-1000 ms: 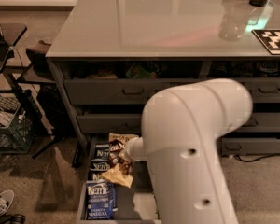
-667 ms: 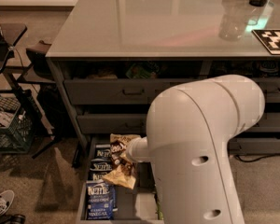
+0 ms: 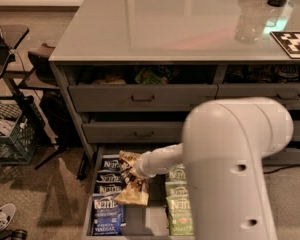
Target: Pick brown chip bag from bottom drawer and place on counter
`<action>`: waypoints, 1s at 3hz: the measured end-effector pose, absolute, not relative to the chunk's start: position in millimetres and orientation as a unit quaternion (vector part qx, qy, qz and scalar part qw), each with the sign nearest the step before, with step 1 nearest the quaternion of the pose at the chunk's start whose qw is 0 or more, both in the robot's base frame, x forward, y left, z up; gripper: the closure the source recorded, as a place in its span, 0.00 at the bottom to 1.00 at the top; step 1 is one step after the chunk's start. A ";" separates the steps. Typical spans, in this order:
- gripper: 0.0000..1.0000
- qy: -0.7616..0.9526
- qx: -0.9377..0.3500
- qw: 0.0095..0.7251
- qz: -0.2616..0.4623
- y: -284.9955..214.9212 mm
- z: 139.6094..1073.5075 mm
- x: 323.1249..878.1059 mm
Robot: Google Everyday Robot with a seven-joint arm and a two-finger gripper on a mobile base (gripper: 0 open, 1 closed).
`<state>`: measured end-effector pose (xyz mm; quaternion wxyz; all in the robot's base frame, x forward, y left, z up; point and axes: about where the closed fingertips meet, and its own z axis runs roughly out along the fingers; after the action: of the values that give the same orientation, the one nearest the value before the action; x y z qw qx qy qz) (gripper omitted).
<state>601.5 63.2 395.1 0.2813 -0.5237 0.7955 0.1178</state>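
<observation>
The bottom drawer (image 3: 90, 204) stands pulled open at the foot of the cabinet. In it the brown chip bag (image 3: 132, 185) lies crumpled between blue Kettle bags (image 3: 107, 204) on the left and green Kettle bags (image 3: 179, 209) on the right. My white arm reaches down from the right. My gripper (image 3: 138, 170) is at the top of the brown bag, touching it, mostly hidden by the wrist. The glossy light-grey counter (image 3: 160, 24) spans the top of the view.
Two handled grey drawers (image 3: 140, 98) sit above, slightly open with snacks inside. A clear bottle (image 3: 250, 19) and a black-and-white marker card (image 3: 292, 41) are on the counter's right. A green crate (image 3: 10, 136) and a black stand are on the floor at left.
My arm's big white body has shifted to the right in the view, uncovering the green bags. The gripper stays at the brown bag, which has hardly moved.
</observation>
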 end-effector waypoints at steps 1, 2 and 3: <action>1.00 0.744 -0.585 0.264 0.183 60.5 316.7 577.7; 1.00 0.744 -0.585 0.264 0.183 60.5 316.8 577.7; 1.00 0.735 -0.585 0.277 0.202 50.2 338.1 572.4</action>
<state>572.4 50.2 338.1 0.2772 -0.5846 0.7353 0.2018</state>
